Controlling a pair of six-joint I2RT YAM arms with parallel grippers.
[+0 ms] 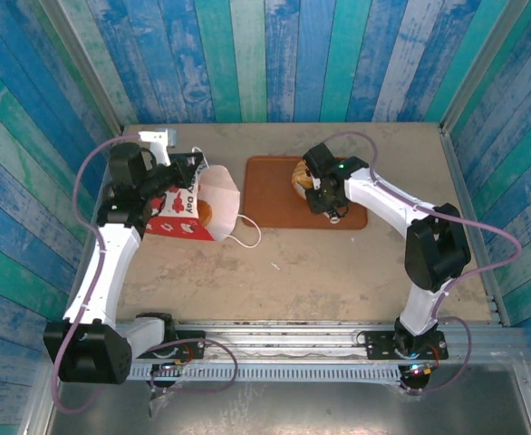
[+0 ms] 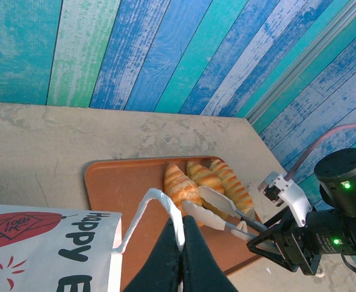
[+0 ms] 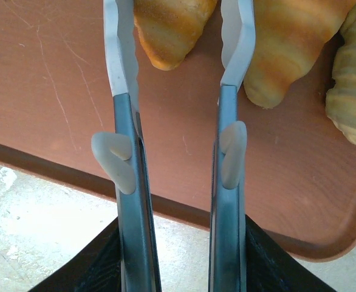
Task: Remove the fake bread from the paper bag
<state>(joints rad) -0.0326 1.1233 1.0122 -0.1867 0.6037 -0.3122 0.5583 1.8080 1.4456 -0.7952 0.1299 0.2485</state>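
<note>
Currently the left gripper [image 2: 180, 228] is clamped on the handle [image 2: 143, 210] of the bag [image 2: 50, 255], and the right gripper [image 3: 179, 61] is spread over a croissant [image 3: 172, 24] on the tray [image 3: 56, 91]. A slipping handle could collapse the bag.

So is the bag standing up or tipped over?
Tipped over: the paper bag lies on its side, printed face up, mouth toward the tray.

Left arm [image 1: 111, 263] stretched forward, left gripper [image 2: 179, 231] pinched closed, right arm [image 1: 388, 201] bent inward, right gripper [image 3: 178, 55] parted (fingers [image 3: 120, 55] apart)
</note>
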